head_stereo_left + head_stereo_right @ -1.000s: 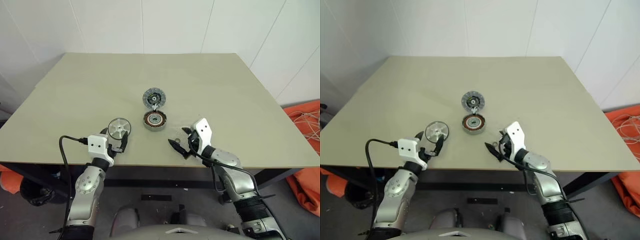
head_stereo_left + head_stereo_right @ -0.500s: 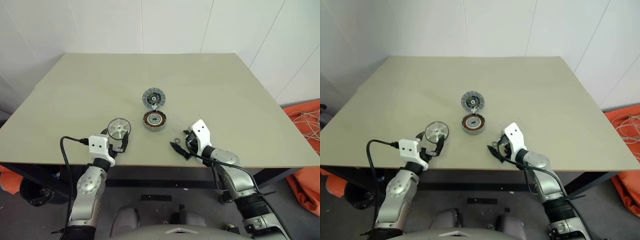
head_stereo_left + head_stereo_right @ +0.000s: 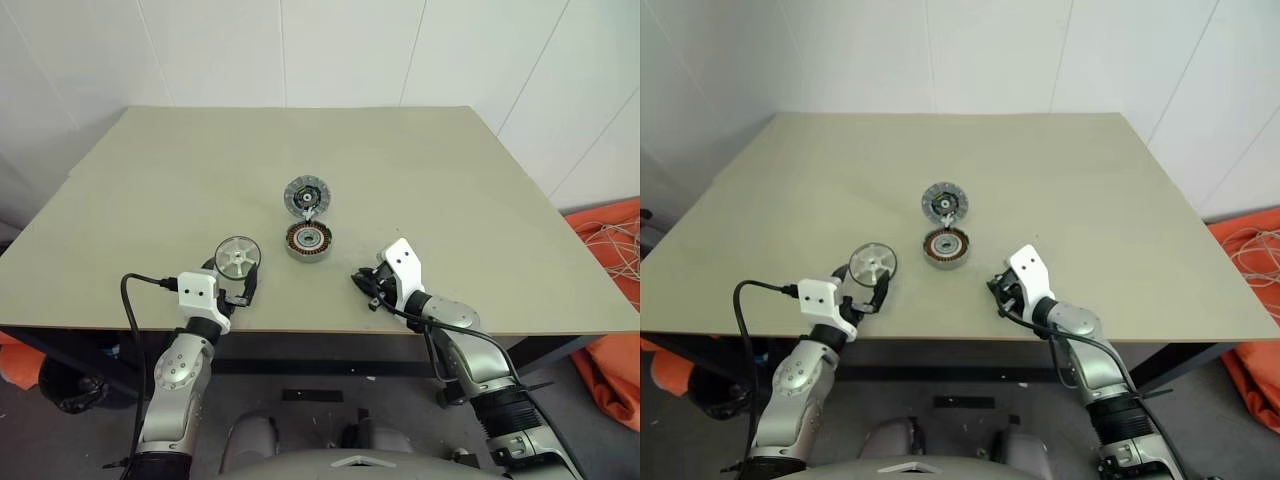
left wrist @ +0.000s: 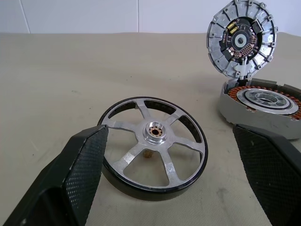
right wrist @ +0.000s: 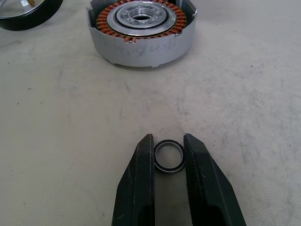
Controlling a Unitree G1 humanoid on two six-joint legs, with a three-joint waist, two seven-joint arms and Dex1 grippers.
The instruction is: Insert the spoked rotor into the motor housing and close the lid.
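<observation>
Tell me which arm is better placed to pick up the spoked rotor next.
The left. Its open left gripper already straddles the spoked rotor on the table, while the right gripper is closed on a small ring.

- The table (image 3: 180, 190) is plain beige.
- The spoked rotor (image 4: 154, 140) is silver with a black rim.
- The motor housing (image 5: 141, 32) is grey, ringed with copper-orange windings.
- The lid (image 4: 241, 40) is grey and ribbed.
- The small ring (image 5: 169, 156) is black-edged silver.

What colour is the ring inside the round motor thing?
Copper-orange windings around a silvery centre; the right wrist view shows it best.
</observation>
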